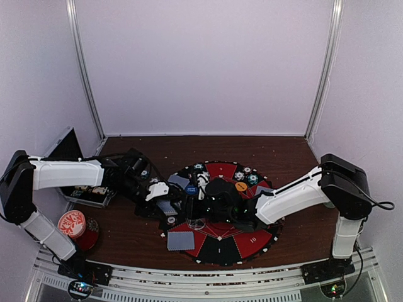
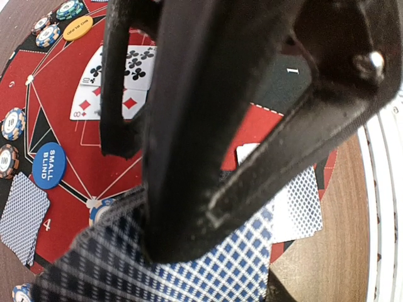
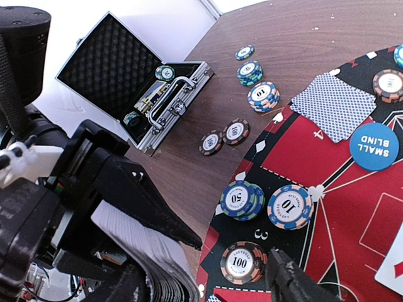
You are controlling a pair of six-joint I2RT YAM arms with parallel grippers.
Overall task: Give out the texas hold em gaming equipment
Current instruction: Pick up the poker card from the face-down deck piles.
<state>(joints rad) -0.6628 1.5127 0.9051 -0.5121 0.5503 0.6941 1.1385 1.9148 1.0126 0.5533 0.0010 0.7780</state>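
Observation:
My left gripper (image 2: 179, 248) is shut on a deck of blue-checked playing cards (image 2: 214, 270), held over the near left part of the round mat (image 1: 252, 242). The same deck (image 3: 141, 251) shows edge-on in the right wrist view. My right gripper (image 3: 242, 258) hovers right beside it, jaws apart, one end of the deck between them, above a 100 chip (image 3: 242, 263). On the mat lie face-up cards (image 2: 123, 88), face-down card pairs (image 1: 181, 240) (image 3: 340, 106), the blue small-blind disc (image 3: 374, 146), the orange disc (image 1: 241, 186) and chip stacks marked 50 (image 3: 239, 200) and 10 (image 3: 288, 206).
An open metal case (image 3: 126, 82) with chips inside stands on the brown table to the left. Loose chip stacks (image 3: 261, 95) lie on the wood between the case and the mat. A red-and-white patterned disc (image 1: 72, 222) sits at the near left.

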